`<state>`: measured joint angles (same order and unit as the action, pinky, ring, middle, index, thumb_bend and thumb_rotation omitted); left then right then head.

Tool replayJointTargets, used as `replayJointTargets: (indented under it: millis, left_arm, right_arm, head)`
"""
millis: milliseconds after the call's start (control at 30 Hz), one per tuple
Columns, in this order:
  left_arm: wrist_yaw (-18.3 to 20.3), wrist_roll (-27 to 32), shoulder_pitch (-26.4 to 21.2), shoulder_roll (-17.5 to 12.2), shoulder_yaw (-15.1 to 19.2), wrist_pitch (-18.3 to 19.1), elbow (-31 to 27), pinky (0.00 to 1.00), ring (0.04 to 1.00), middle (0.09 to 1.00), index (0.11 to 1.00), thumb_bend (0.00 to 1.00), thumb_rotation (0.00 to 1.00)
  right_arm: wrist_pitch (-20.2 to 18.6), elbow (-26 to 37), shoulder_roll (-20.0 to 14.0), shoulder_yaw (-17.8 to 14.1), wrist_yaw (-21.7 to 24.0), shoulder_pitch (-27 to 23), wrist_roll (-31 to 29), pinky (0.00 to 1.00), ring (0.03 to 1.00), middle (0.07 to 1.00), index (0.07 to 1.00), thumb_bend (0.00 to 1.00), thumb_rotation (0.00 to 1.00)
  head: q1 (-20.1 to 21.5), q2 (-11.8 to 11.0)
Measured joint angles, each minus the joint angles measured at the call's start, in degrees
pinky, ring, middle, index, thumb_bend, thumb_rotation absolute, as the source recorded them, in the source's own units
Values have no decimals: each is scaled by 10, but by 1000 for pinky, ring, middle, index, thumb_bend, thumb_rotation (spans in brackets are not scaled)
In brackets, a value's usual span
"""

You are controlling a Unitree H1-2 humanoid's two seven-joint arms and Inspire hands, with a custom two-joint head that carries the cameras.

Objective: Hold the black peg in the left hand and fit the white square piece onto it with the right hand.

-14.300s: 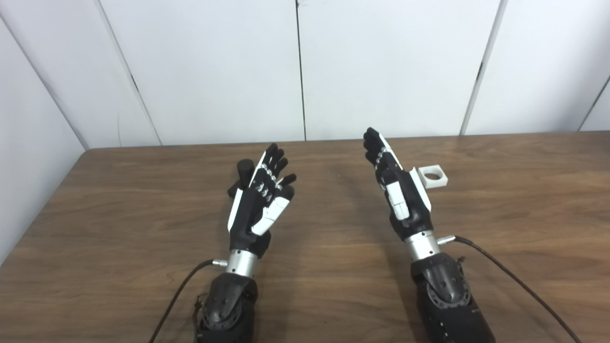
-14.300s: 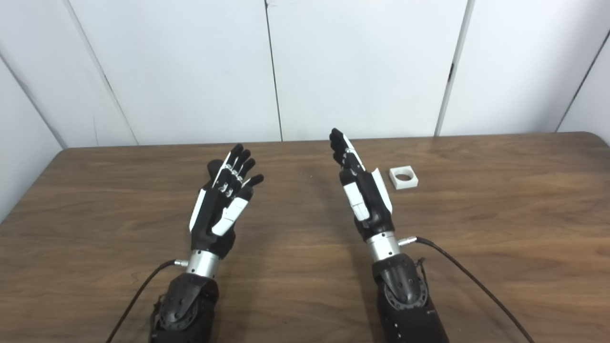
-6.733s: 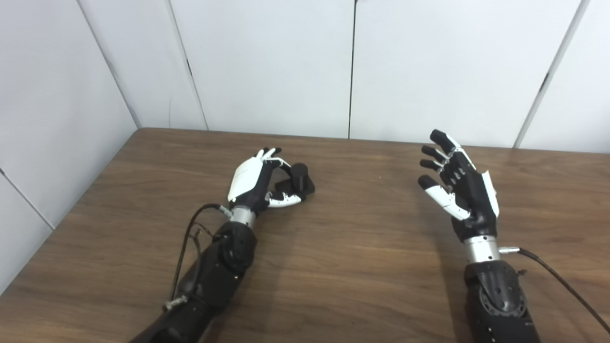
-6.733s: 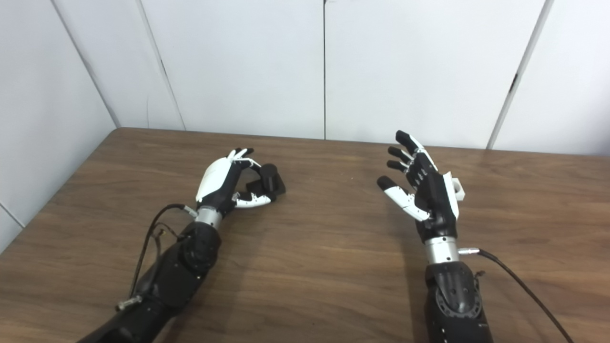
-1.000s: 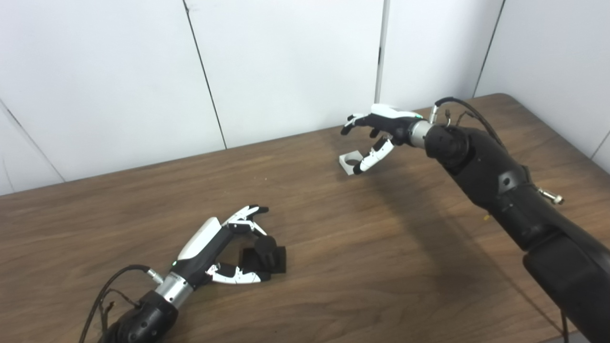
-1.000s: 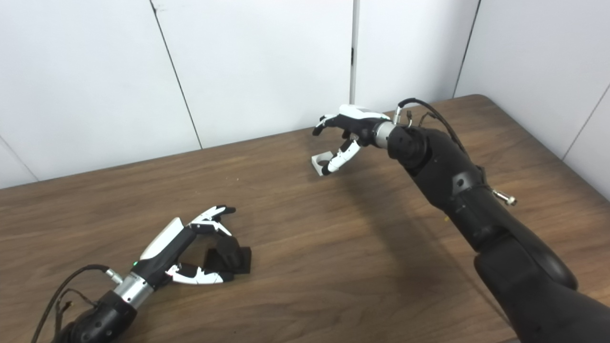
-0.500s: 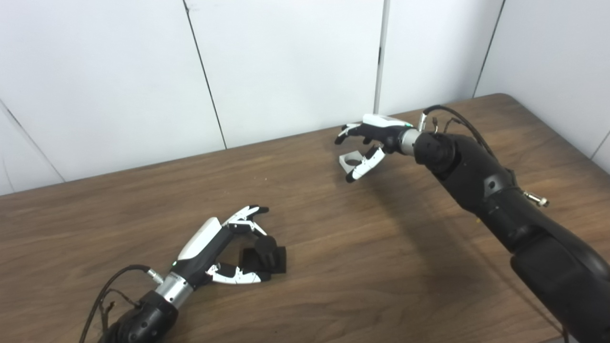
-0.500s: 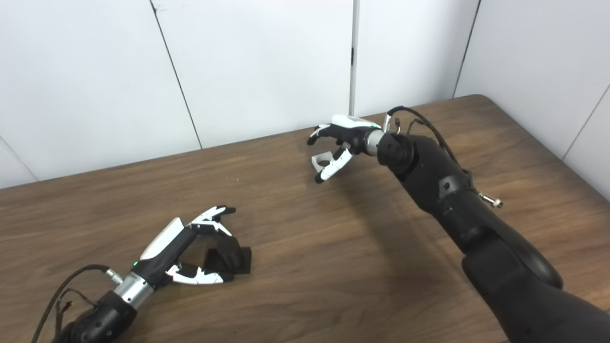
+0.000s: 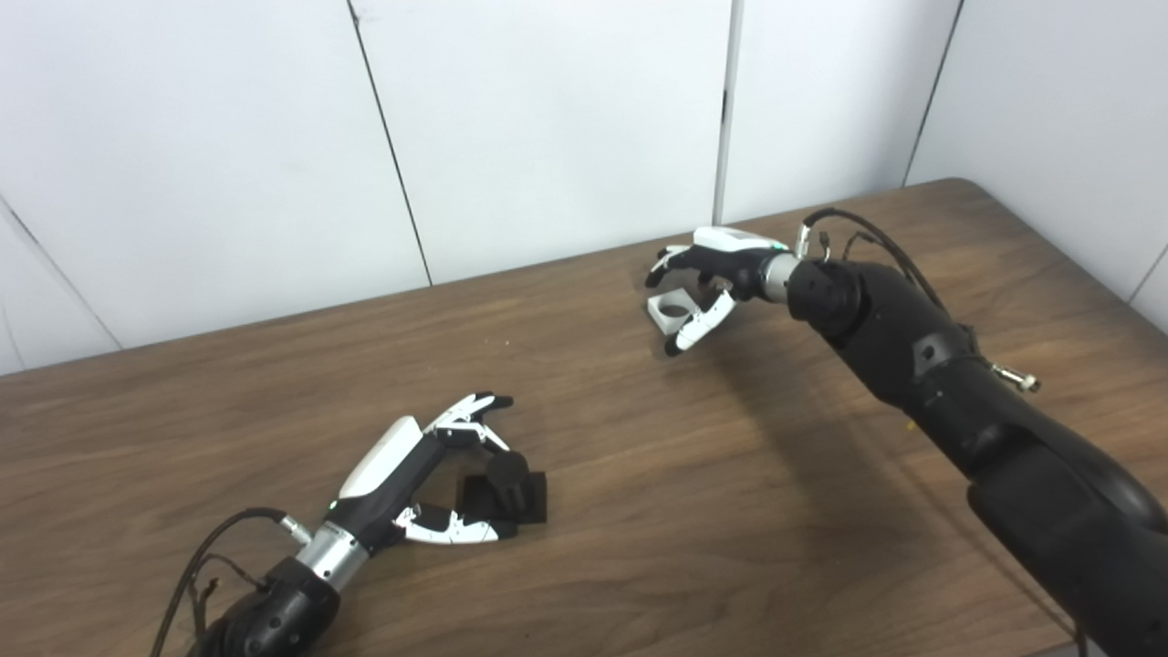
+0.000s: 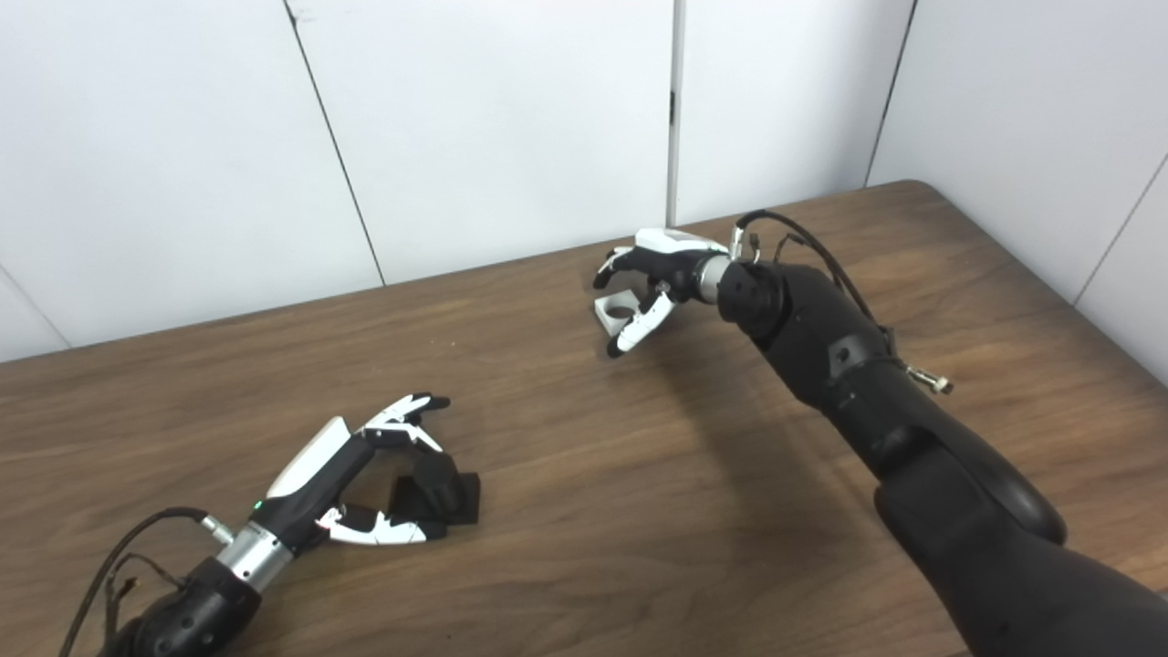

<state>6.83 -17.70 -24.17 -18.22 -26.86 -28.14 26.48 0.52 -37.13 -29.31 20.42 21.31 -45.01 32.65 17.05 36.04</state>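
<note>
Right robot hand [image 9: 703, 278] has lowered over white square piece [image 9: 669, 308], fingers apart (not yet gripping); left robot hand [image 9: 429, 479] stays spread around black peg [image 9: 507, 476].

You can't tell whether the right hand [image 9: 707, 274] touches the white piece [image 9: 669, 308]: its fingers [image 9: 664, 266] arch beyond the far edge, and the thumb crosses the near corner. The left hand [image 9: 429, 474] cups the peg [image 9: 507, 474], hiding part of the base [image 9: 534, 497]; contact there is unclear too. Both arms run off the bottom edge, and the table [image 9: 639, 511] is cut at the left, right and bottom edges.
</note>
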Motion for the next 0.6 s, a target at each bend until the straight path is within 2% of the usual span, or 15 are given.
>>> replayJointTargets:
  millis: [267,600]
  left_arm:
    - [0,-1,2,-1,1,0,-2,866,959,922,494,521,72]
    - [-1,-4,4,-2,1,0,-6,872,953,918,493,522,68]
  right_arm:
    - [7,-26,0,7,-8,-12,3,894,990,971,816,734,320]
    - [6,-33,-2,11,-9,-15,5,840,963,960,807,711,322]
  head:
    - [4,1]
    - [0,7]
